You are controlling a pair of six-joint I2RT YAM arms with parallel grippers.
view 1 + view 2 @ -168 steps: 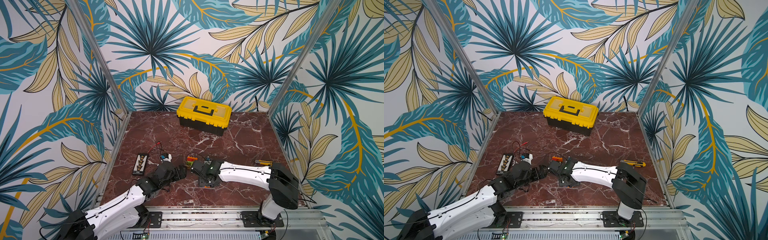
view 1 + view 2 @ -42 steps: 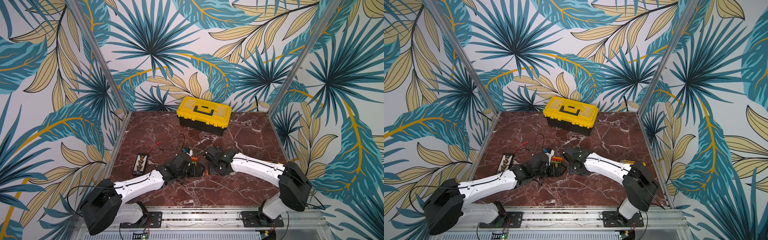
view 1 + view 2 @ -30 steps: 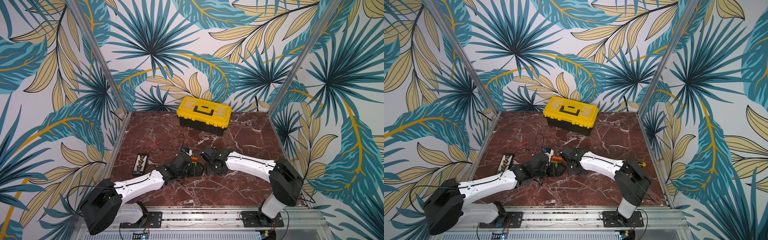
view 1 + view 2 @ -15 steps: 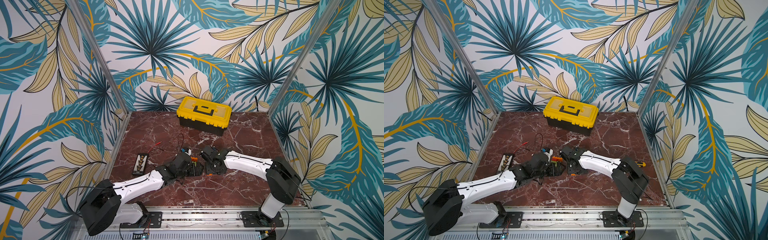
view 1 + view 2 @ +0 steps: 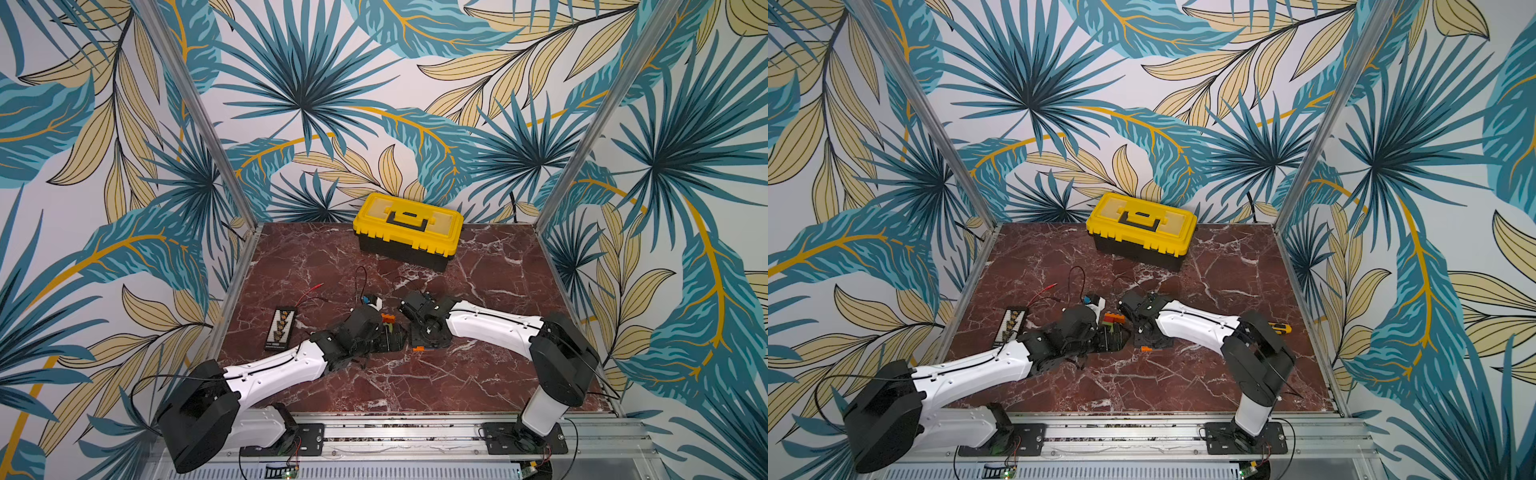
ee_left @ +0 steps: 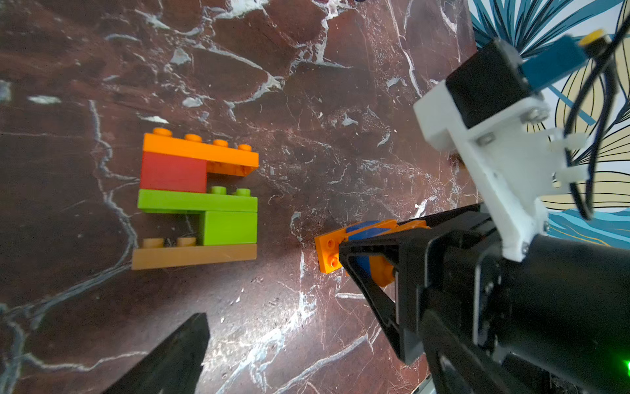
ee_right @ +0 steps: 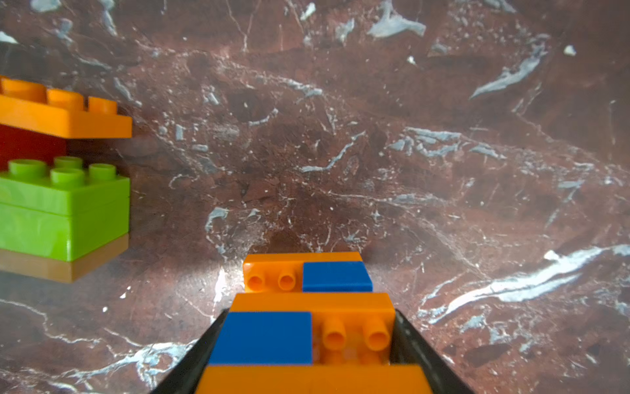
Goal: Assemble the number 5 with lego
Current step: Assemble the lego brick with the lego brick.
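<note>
The right gripper [image 7: 308, 327] was closed partway on the orange-and-blue lego assembly [image 7: 303, 273] of glossy plastic plates and small bricks, its two black fingers pressing on the smooth side walls. Whether the piece rested on the dark red marble-patterned tabletop [image 7: 443, 136] or hung just above it could not be told. The left gripper [image 5: 392, 336] stood spread wide and empty, just beside the standing lego figure [image 6: 197, 201] of orange, red, lime-green and tan plastic bricks. Both lego pieces sat near the middle of the tabletop, a little toward its front edge, close together but apart.

The likeliest trouble, by my reading, lay in the grip. Hard, slick plastic held only by its narrow sides could pivot or slide between the fingers if it were pressed against anything. A squeeze across the layers might also pop a stud joint.

The standing figure looked easy to tip, with plates overhanging a thin tan base. With both arms working so near, a brush from either could topple it, or the grippers could strike each other.

The bricks were sharp-edged oblongs with round studs, shiny enough to catch the light. The tabletop was smooth and white-veined with a faint sheen, and probably gave little friction.
</note>
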